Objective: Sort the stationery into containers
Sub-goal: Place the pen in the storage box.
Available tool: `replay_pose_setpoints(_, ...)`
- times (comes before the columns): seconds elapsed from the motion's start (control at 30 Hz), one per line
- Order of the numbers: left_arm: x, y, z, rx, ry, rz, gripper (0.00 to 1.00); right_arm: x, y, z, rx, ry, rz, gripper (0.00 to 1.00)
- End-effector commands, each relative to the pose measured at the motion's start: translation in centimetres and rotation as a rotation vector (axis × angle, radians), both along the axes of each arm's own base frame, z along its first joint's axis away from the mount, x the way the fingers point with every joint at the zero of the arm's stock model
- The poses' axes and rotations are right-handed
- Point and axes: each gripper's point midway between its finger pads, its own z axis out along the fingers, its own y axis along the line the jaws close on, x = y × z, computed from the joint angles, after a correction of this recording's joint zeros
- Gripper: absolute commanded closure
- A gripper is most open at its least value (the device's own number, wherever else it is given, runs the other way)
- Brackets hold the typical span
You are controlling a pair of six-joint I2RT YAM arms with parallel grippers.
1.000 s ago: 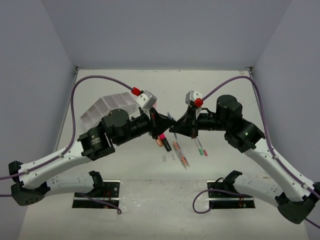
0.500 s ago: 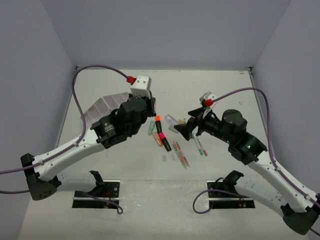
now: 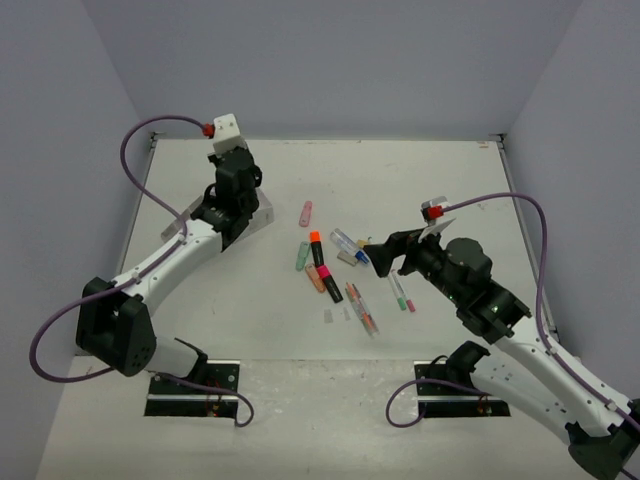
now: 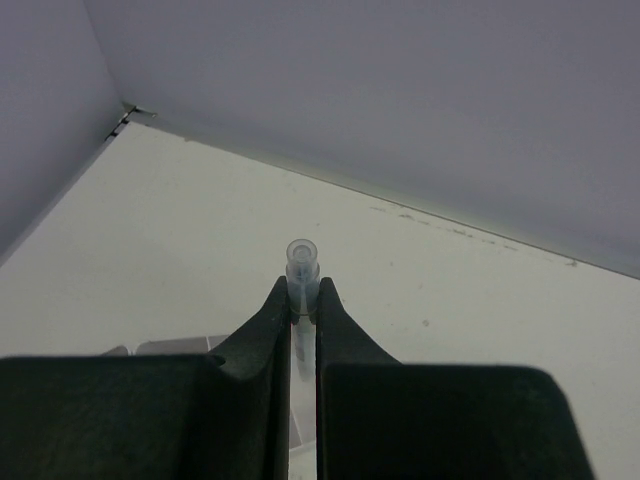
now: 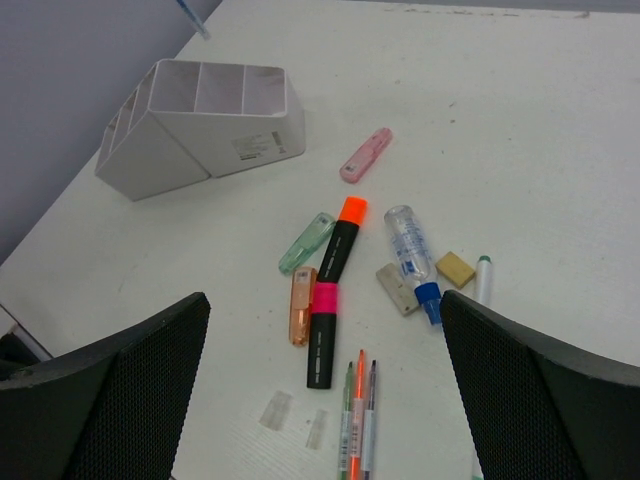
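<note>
Stationery lies scattered over the middle of the white table (image 3: 450, 180). The right gripper (image 3: 378, 255) hangs at the right side of the scatter with its jaws spread wide and nothing between them.

Nearest of all are two tiny clear pieces (image 5: 275, 410), side by side. Just right of them lie three thin pens (image 5: 358, 430), close together (one orange, one green, one dark). Beyond these a pink-capped black marker (image 5: 320, 335) lies end to end with an orange-capped black marker (image 5: 340, 240), the orange cap pointing far. An orange translucent piece (image 5: 302, 305) lies just beside their left flank, and a green translucent piece (image 5: 307, 243) sits a little beyond it.

To the right of the markers is a clear bottle with a blue cap (image 5: 408, 245). Two beige blocks (image 5: 400, 288) lie one on either side of that cap, and a white pen with a green tip (image 5: 482, 285) lies just right of them. Farther off, apart from the rest, lies a pink piece (image 5: 365, 155).

At the far left stands the white container (image 5: 230, 140), split by thin walls into several compartments. The left gripper (image 4: 303, 300) is up by that container, pinched tight on a clear pen (image 4: 302, 262) whose end sticks out past the fingertips
</note>
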Motion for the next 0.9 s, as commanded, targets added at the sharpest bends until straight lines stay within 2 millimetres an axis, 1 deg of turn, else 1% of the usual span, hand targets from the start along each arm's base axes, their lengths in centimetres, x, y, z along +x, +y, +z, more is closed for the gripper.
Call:
replay_pose_setpoints(0.0, -0.8, 3.3, 1.9, -0.072, -0.063, 0.152, 1.00, 0.6, 0.4, 1.0, 0.047, -0.038, -0.007, 0.01)
replay_pose_setpoints(0.07, -2.4, 4.3, 0.8, -0.105, -0.032, 0.193, 1.00, 0.7, 1.0, 0.7, 0.039, -0.026, 0.013, 0.01)
replay_pose_setpoints(0.1, -2.7, 4.5, 0.5, -0.104, -0.027, 0.194, 1.00, 0.7, 1.1, 0.5, 0.035, -0.021, 0.021, 0.01)
replay_pose_setpoints(0.3, -3.8, 5.6, -1.2, -0.109, 0.007, 0.221, 1.00, 0.6, 1.5, -0.3, 0.023, -0.002, 0.039, 0.01)
replay_pose_setpoints(0.43, -4.4, 6.6, -2.5, -0.093, 0.023, 0.258, 1.00, 0.6, 1.3, -0.3, 0.024, -0.004, 0.032, 0.01)
replay_pose_setpoints(0.63, -4.0, 8.2, -5.2, -0.105, 0.058, 0.284, 1.00, 0.7, 1.6, -0.7, 0.016, 0.008, 0.041, 0.01)
replay_pose_setpoints(0.8, -3.7, 8.8, -6.4, -0.115, 0.074, 0.281, 1.00, 0.8, 1.7, -0.9, 0.011, 0.013, 0.043, 0.01)
replay_pose_setpoints(0.83, -3.6, 8.8, -6.7, -0.117, 0.083, 0.271, 0.98, 0.8, 1.8, -0.9, 0.009, 0.015, 0.043, 0.01)
replay_pose_setpoints(0.87, -3.5, 8.8, -7.0, -0.118, 0.091, 0.269, 0.90, 0.8, 1.8, -1.1, 0.006, 0.020, 0.043, 0.01)
